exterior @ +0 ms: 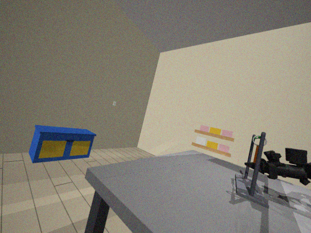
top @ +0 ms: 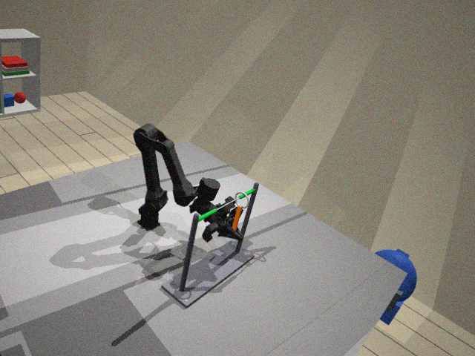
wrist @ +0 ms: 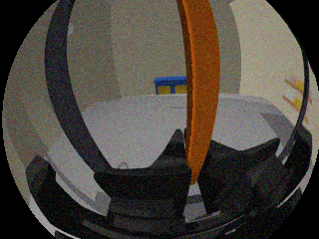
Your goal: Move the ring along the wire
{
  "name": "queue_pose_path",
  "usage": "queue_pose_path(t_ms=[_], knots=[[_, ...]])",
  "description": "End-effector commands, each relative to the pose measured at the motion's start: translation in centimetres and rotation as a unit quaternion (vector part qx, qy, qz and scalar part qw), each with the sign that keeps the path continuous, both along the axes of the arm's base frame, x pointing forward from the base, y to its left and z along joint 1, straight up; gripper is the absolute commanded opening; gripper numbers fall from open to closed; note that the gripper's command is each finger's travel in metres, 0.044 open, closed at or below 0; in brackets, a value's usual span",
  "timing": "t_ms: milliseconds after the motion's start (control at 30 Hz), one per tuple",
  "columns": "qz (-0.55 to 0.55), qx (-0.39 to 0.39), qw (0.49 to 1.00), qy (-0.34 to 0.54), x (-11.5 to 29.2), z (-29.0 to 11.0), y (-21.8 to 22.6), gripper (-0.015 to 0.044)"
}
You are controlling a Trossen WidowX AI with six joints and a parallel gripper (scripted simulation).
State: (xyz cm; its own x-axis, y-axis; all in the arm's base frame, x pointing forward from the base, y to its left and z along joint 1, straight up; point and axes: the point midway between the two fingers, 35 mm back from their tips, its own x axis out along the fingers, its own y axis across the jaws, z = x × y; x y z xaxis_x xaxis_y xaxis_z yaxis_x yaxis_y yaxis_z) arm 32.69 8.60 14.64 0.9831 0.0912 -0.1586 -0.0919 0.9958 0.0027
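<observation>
Grey table (top: 314, 268), wire stand's flat base plate (top: 199, 293), arm's base (top: 148, 224) apparently resting on it

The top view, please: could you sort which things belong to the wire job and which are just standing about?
Job: ring; orange handle, gripped by the claw; wire's green parts; posts.

Standing about: shelf unit, red ball, blue object.

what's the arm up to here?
The arm's gripper is shut on the lower end of the orange handle, whose ring sits around the green part of the wire by the far post. The thin grey stretch and the green part by the near post lie behind it. Whether the ring touches the wire is too small to tell.
</observation>
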Motion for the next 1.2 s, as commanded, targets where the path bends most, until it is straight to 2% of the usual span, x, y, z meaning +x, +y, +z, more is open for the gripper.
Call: queue_pose_path(t_ms=[0,400,1167], knots=[[-0.002,0.002,1.000,0.000,0.0,0.0,-0.1,-0.0150],[0.000,0.000,1.000,0.000,-0.1,0.0,0.0,0.0160],[-0.002,0.002,1.000,0.002,-4.4,0.8,-0.4,0.0160]])
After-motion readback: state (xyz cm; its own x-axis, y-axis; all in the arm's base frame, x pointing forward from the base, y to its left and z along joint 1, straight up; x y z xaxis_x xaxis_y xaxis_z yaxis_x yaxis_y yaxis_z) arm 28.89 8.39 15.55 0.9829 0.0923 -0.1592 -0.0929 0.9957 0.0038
